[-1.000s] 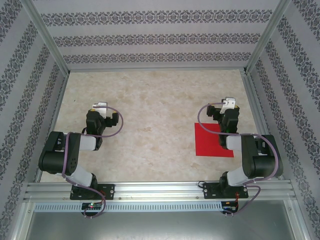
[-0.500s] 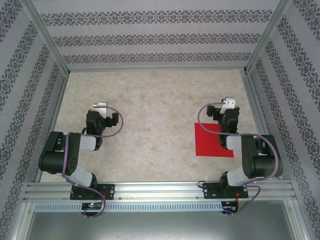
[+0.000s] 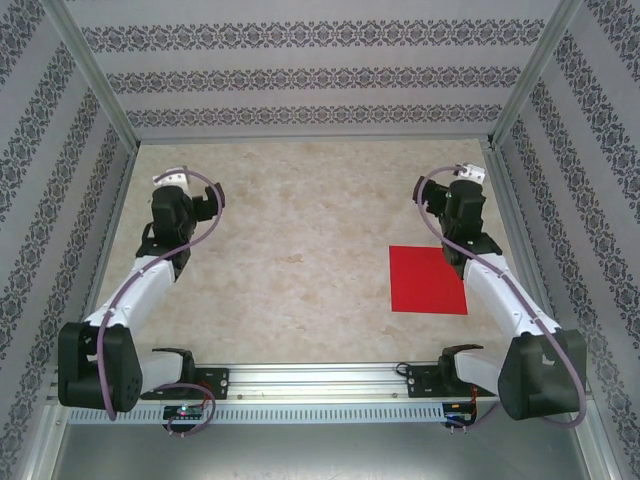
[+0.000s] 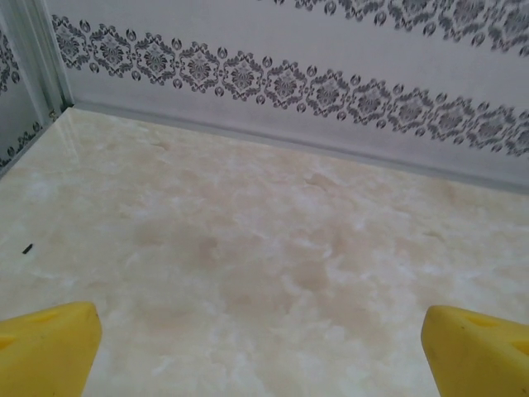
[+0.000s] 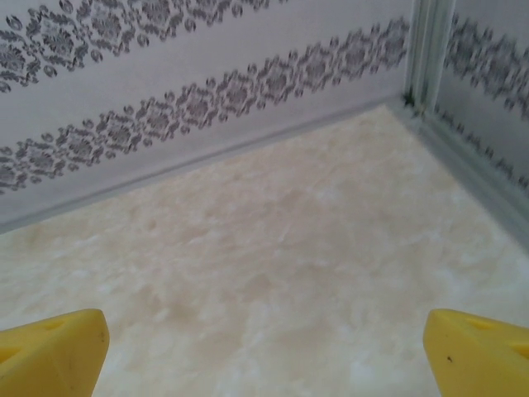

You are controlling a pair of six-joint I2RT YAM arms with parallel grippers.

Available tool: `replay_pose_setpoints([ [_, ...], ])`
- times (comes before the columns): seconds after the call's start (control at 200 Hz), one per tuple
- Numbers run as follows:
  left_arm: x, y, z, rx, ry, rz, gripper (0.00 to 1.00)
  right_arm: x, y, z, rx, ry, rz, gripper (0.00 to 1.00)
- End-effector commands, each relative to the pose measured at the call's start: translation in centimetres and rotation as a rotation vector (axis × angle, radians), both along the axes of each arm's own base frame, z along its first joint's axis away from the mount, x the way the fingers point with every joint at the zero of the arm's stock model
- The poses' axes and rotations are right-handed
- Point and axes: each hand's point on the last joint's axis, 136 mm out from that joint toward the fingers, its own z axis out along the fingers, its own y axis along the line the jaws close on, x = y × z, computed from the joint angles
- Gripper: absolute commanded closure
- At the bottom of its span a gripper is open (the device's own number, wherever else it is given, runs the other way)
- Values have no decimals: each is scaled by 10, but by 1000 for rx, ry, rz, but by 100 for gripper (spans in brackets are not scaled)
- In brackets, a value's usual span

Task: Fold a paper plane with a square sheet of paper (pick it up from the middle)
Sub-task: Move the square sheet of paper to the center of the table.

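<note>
Where everything rests: a pale marbled table (image 3: pixel 300 220), closed in by patterned walls (image 3: pixel 300 75) on the left, far and right sides.
Left arm (image 3: pixel 140 285): stretched from its near base toward the far left of the table.
Right arm (image 3: pixel 505 295): stretched from its near base toward the far right corner.
Square sheet of paper (image 3: pixel 428 280): lies on the right half of the table, nearer the near edge than the far wall, just left of the right arm's forearm.
Sheet, direction: being square, it has no long axis; its edges run almost parallel to the table's sides, very slightly skewed.
Sheet, look: bright red, flat, unfolded, with no crease to be seen.
Left gripper (image 4: pixel 263 356): jaws spread wide, yellow fingers (image 4: pixel 45 347) at either side of the wrist view, bare table between them.
Right gripper (image 5: pixel 264 351): jaws spread wide over bare table, well beyond the sheet's far edge.
</note>
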Motion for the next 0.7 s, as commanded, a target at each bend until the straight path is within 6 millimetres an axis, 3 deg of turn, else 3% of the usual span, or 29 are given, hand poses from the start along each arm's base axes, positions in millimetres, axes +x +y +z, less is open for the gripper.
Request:
replay_pose_setpoints([
  [0.0, -19, -6, -15, -142, 167, 11, 0, -42, 17, -74, 184, 351, -63, 2],
  [0.135, -21, -23, -8, -191, 208, -75, 0, -55, 31, -121, 343, 505, -120, 2],
  [0.29, -22, -39, -13, -215, 261, -159, 0, -62, 38, -163, 389, 639, -155, 3],
  [0.609, -22, -41, -25, -222, 295, -167, 0, -73, 42, -200, 428, 745, -211, 3],
  [0.694, -21, -41, -29, -227, 306, -167, 0, -69, 49, -199, 412, 752, -198, 4],
])
